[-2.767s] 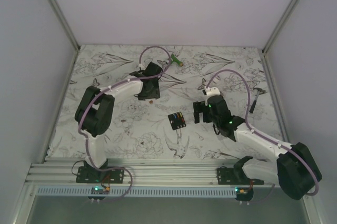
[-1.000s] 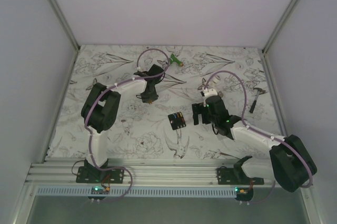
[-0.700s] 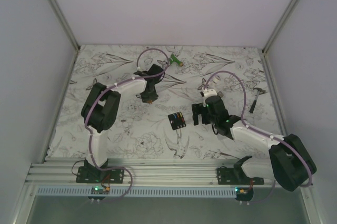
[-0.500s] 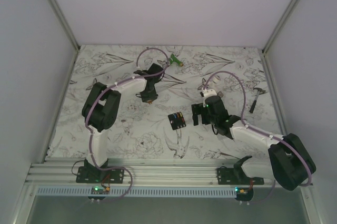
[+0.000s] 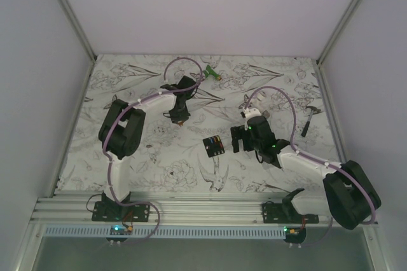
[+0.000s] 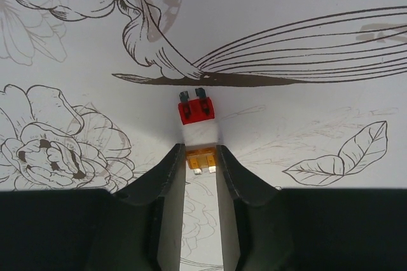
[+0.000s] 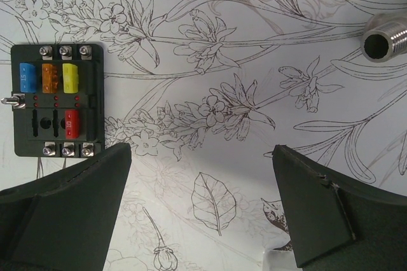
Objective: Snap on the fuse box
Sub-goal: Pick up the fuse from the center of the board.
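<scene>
Left jaws narrowly clasp an orange fuse (image 6: 202, 158); right jaws gape wide beside the fuse box (image 7: 57, 99) on the table (image 7: 254, 61).

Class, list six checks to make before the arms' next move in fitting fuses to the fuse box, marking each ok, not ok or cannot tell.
1. Loose orange fuse sits between the left claw fingertips: ok.
2. Left claw grips it firmly: cannot tell.
3. Loose red fuse lies beyond the fingertips, not between them: ok.
4. Fuse box lies flat and unheld: ok.
5. Its lower row has empty slots: ok.
6. Right claw open and empty: ok.
</scene>
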{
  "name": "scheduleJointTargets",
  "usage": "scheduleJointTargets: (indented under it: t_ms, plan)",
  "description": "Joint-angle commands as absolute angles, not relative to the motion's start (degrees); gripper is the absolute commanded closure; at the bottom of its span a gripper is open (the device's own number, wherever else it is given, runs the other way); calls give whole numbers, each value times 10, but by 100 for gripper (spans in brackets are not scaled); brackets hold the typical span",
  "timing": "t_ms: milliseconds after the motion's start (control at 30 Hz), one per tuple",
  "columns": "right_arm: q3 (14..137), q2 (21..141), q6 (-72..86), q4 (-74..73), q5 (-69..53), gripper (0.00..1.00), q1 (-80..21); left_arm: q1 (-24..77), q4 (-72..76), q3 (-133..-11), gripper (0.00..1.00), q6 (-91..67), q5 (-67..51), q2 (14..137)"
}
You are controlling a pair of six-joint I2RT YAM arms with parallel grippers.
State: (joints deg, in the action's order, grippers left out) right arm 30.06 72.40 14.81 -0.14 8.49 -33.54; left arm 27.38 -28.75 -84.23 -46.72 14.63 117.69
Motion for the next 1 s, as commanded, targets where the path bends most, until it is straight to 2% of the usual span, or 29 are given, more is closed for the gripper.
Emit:
scheduleJointTargets:
  t_ms: [0, 500, 967]
  plan:
    - [313, 713, 142, 24, 77, 0, -331, 270, -317, -817, 76, -476, 123, 1181]
    - [290, 647, 188, 51, -7, 0, -334, 309, -315, -755, 79, -454, 98, 1068]
    - [265, 626, 213, 39, -9, 0, -339, 365, -316, -646, 81, -362, 45, 1023]
